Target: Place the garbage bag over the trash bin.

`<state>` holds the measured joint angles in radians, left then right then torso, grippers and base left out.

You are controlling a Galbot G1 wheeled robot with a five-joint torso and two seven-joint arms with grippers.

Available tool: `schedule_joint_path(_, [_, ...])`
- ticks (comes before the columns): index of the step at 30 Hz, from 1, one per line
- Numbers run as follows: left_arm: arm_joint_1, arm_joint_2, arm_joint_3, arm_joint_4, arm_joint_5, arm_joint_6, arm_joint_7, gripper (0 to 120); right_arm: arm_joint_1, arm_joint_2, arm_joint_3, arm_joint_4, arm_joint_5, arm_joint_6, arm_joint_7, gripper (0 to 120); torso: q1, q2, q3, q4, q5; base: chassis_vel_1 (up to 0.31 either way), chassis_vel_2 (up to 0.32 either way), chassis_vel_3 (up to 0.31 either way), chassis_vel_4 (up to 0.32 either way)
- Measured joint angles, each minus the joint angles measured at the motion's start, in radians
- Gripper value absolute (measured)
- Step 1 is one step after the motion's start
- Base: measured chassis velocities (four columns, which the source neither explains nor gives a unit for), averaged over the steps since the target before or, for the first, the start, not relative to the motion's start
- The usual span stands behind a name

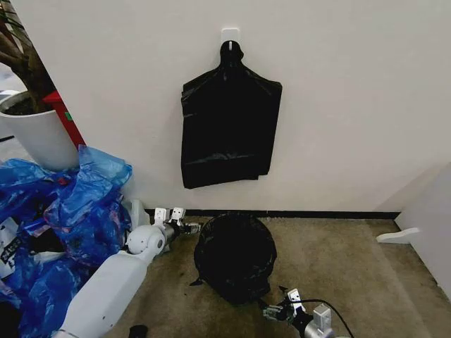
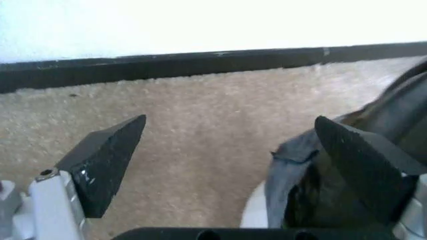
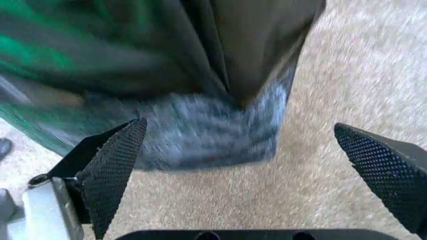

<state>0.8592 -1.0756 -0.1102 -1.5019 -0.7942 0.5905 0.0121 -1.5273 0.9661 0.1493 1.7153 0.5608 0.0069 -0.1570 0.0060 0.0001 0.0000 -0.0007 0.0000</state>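
Covering trash bin point(image 2: 252, 212), garbage bag point(image 1: 235, 257), rim hidden

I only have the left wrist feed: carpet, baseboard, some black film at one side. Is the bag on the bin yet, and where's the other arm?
Observer: In the head view the garbage bag drapes over the trash bin, covering it from above.
Operator: Left gripper holding anything?
Observer: No. The left gripper is open beside the bag's left edge, near the wall, with nothing between its fingers.
Operator: And the right?
Observer: The right gripper sits low at the bag's front right, open. Its wrist view shows loose film hanging down the bin's side between the spread fingers, ungripped.
Operator: Anything else black nearby?
Observer: A flat black bundle hangs on a wall hook above the bin.
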Motion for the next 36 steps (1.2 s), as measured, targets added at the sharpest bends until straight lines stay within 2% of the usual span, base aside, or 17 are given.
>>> schedule_joint_path(4, [0.039,0.031,-0.018,-0.056,-0.038,-0.014,0.007,100,-0.035,-0.021,0.026,0.044,-0.014,0.016,0.003,100,0.000,0.000,0.000,0.0007,0.0000,0.000,0.000,0.000,0.000])
schedule_joint_path(7, [0.107,0.083,-0.035,-0.137,-0.016,-0.048,0.021,100,-0.106,-0.037,0.067,0.078,-0.033,0.055,-0.009,100,0.000,0.000,0.000,0.0004,0.0002,0.000,0.000,0.000,0.000])
schedule_joint_path(9, [0.128,0.097,-0.036,-0.155,0.012,-0.068,0.024,100,-0.128,-0.039,0.077,0.081,-0.045,0.066,-0.018,100,0.000,0.000,0.000,0.0005,0.0000,0.000,0.000,0.000,0.000])
schedule_joint_path(14, [0.232,0.129,-0.065,-0.167,0.207,-0.210,0.042,100,-0.227,-0.019,0.139,0.120,-0.101,0.109,-0.026,100,0.000,0.000,0.000,0.0006,-0.0006,0.000,0.000,0.000,0.000])
schedule_joint_path(16, [0.248,0.129,-0.081,-0.165,0.223,-0.240,0.040,100,-0.245,-0.013,0.156,0.133,-0.107,0.116,-0.024,100,0.000,0.000,0.000,0.0003,-0.0004,0.000,0.000,0.000,0.000])
schedule_joint_path(17, [0.277,0.128,-0.110,-0.169,0.234,-0.285,0.036,100,-0.274,0.002,0.189,0.153,-0.120,0.131,-0.022,100,0.000,0.000,0.000,0.0003,0.0004,0.000,0.000,0.000,0.000])
schedule_joint_path(20, [0.342,0.122,-0.175,-0.208,0.249,-0.382,0.028,100,-0.317,0.041,0.263,0.189,-0.152,0.181,-0.015,100,0.000,0.000,0.000,0.0004,-0.0009,0.000,0.000,0.000,0.000])
schedule_joint_path(21, [0.394,0.113,-0.224,-0.251,0.272,-0.453,0.019,100,-0.333,0.073,0.308,0.210,-0.176,0.213,-0.006,100,0.000,0.000,0.000,0.0000,0.0000,0.000,0.000,0.000,0.000])
schedule_joint_path(22, [0.394,0.113,-0.224,-0.251,0.272,-0.453,0.019,100,-0.333,0.073,0.308,0.210,-0.176,0.213,-0.006,100,0.000,0.000,0.000,0.0000,0.0000,0.000,0.000,0.000,0.000])
schedule_joint_path(23, [0.456,0.093,-0.270,-0.308,0.302,-0.534,-0.006,100,-0.342,0.112,0.348,0.231,-0.198,0.246,0.005,100,0.000,0.000,0.000,0.0005,0.0005,0.000,0.000,0.000,0.000])
schedule_joint_path(26, [0.562,0.038,-0.341,-0.422,0.360,-0.619,-0.052,100,-0.346,0.180,0.405,0.267,-0.241,0.283,0.040,100,0.000,0.000,0.000,0.0002,-0.0001,0.000,0.000,0.000,0.000])
schedule_joint_path(27, [0.644,-0.008,-0.385,-0.480,0.406,-0.662,-0.065,100,-0.348,0.224,0.430,0.285,-0.262,0.294,0.052,100,0.000,0.000,0.000,0.0003,0.0006,0.000,0.000,0.000,0.000])
schedule_joint_path(28, [0.644,-0.008,-0.385,-0.480,0.406,-0.662,-0.065,100,-0.348,0.224,0.430,0.285,-0.262,0.294,0.052,100,0.000,0.000,0.000,0.0003,0.0006,0.000,0.000,0.000,0.000])
schedule_joint_path(30, [0.740,-0.074,-0.430,-0.539,0.472,-0.707,-0.074,100,-0.352,0.284,0.453,0.310,-0.285,0.302,0.071,100,0.000,0.000,0.000,0.0010,-0.0006,0.000,0.000,0.000,0.000])
schedule_joint_path(33, [0.869,-0.166,-0.474,-0.603,0.566,-0.771,-0.081,100,-0.365,0.394,0.460,0.339,-0.322,0.313,0.094,100,0.000,0.000,0.000,0.0011,0.0005,0.000,0.000,0.000,0.000])
schedule_joint_path(34, [0.925,-0.217,-0.485,-0.633,0.619,-0.810,-0.080,100,-0.373,0.455,0.461,0.354,-0.346,0.319,0.096,100,0.000,0.000,0.000,0.0003,0.0000,0.000,0.000,0.000,0.000])
schedule_joint_path(36, [0.945,-0.237,-0.486,-0.647,0.634,-0.823,-0.078,100,-0.375,0.483,0.461,0.363,-0.354,0.320,0.097,100,0.000,0.000,0.000,0.0004,0.0000,0.000,0.000,0.000,0.000])
